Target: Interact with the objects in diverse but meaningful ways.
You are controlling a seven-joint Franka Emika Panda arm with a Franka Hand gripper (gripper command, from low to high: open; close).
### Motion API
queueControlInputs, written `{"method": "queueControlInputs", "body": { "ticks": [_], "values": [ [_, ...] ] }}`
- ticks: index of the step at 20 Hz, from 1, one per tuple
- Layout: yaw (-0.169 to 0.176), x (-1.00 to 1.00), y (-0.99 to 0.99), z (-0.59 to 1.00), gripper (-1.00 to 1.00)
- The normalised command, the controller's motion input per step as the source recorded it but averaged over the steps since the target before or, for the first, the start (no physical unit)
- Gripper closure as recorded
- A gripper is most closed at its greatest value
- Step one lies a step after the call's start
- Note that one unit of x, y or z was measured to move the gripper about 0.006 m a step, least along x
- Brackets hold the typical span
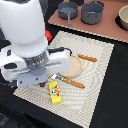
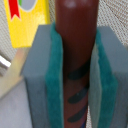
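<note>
In the wrist view my gripper (image 2: pixel 75 80) is shut on a dark brown stick (image 2: pixel 75 25), which stands upright between the teal pads (image 2: pixel 52 85). A yellow packet with red print (image 2: pixel 27 22) lies just beyond it on the woven mat. In the exterior view the arm's white hand (image 1: pixel 35 67) hangs over the mat's near left part and hides the fingers and most of the stick. The yellow packet (image 1: pixel 55 92) lies right beside it. A red ball (image 1: pixel 48 35) peeks out behind the arm.
A round tan plate (image 1: pixel 73 66) sits mid-mat with wooden-handled cutlery beside it (image 1: pixel 87 58) and in front (image 1: pixel 72 82). Two grey pots (image 1: pixel 92 11) stand on a brown board at the back, and a bowl (image 1: pixel 123 17) at the exterior view's right.
</note>
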Motion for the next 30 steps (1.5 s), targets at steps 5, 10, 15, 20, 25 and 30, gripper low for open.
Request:
{"method": "queueControlInputs", "body": {
  "ticks": [5,10,15,20,25,30],
  "values": [
    [0.005,-0.22,-0.40,-0.37,1.00],
    [0.000,-0.32,-0.48,-0.35,1.00],
    [0.001,-0.23,-0.28,-0.12,-1.00],
    [0.000,0.00,-0.02,0.32,-1.00],
    [0.000,0.00,0.00,0.46,-1.00],
    [0.000,0.00,0.00,0.67,-1.00]
  ]
}}
